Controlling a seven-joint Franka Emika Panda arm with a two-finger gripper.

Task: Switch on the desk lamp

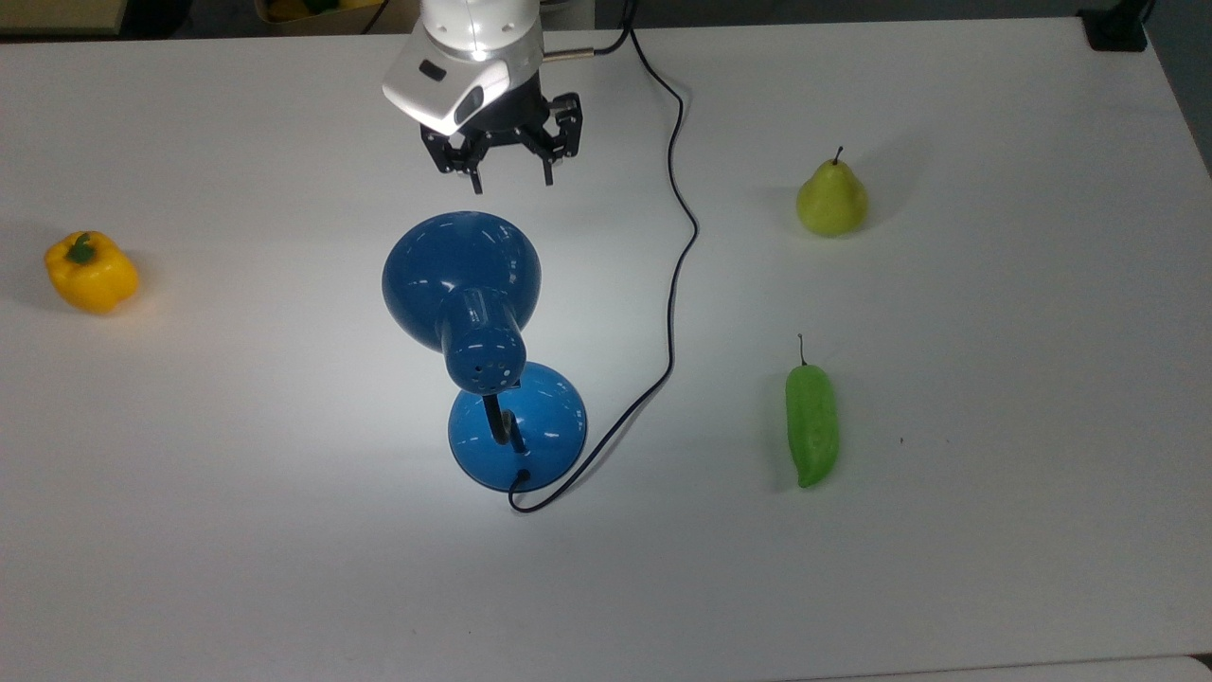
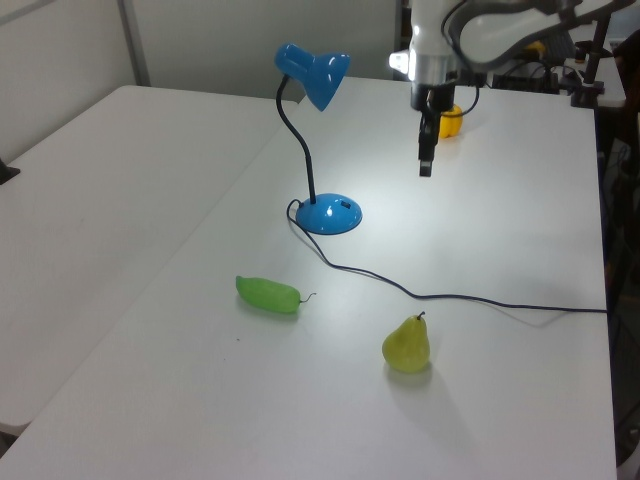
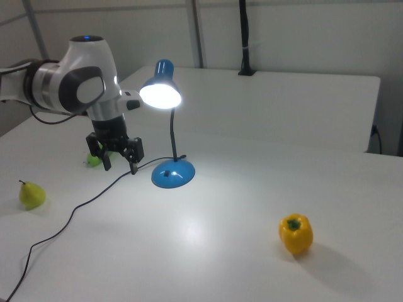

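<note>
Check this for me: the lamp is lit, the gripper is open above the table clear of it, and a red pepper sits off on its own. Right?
Almost. The pepper is yellow, not red, as the right view shows. The rest stands: the lamp is lit, and the gripper hangs over the table with its jaws apart, clear of the lamp.

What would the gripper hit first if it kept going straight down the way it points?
Probably bare table. The gripper hangs open, fingers pointing down, apart from the lamp and the cord. Nothing lies under it, though depth is hard to judge.
</note>
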